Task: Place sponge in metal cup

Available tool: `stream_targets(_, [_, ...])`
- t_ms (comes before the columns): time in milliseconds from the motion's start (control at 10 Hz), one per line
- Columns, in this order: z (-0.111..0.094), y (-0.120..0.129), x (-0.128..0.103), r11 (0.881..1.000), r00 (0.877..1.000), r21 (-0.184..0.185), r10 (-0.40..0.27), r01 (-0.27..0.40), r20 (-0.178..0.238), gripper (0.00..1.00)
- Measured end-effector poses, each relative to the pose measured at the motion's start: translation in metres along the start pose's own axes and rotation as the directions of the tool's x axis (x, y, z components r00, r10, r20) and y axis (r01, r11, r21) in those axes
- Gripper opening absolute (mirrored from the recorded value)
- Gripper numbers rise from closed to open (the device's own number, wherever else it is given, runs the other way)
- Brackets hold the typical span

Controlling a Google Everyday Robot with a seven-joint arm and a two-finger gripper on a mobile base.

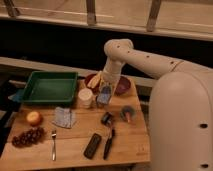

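Note:
My gripper [105, 93] hangs over the back middle of the wooden table [75, 132], pointing down. It is shut on a bluish sponge [105, 96] and holds it well above the table, next to a white cup [85, 97]. The metal cup [126, 114] is a small dark grey cup to the right and nearer the front, apart from the gripper. Something orange shows inside it.
A green tray [49, 87] sits at the back left. A maroon bowl [122, 85] and a red dish with a yellow item [94, 80] stand behind the gripper. An orange fruit [34, 118], grapes [27, 136], fork [53, 145], grey cloth [64, 117], black remote [92, 146] and dark-handled tool [108, 145] lie nearer the front.

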Motion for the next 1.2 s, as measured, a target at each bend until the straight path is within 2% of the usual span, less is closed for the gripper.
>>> stream_targets(300, [0.018, 0.021, -0.003, 0.999, 0.999, -0.028, -0.032, 0.031, -0.016, 0.0])
stream_targets(700, [0.027, 0.026, -0.015, 0.998, 0.999, -0.057, -0.038, 0.037, -0.021, 0.01])
stream_targets(800, [0.031, 0.026, -0.018, 0.998, 0.999, -0.06, -0.039, 0.038, -0.024, 0.04])
stream_targets(1200, [0.048, 0.026, -0.03, 0.998, 0.997, -0.058, -0.044, 0.04, -0.056, 0.46])
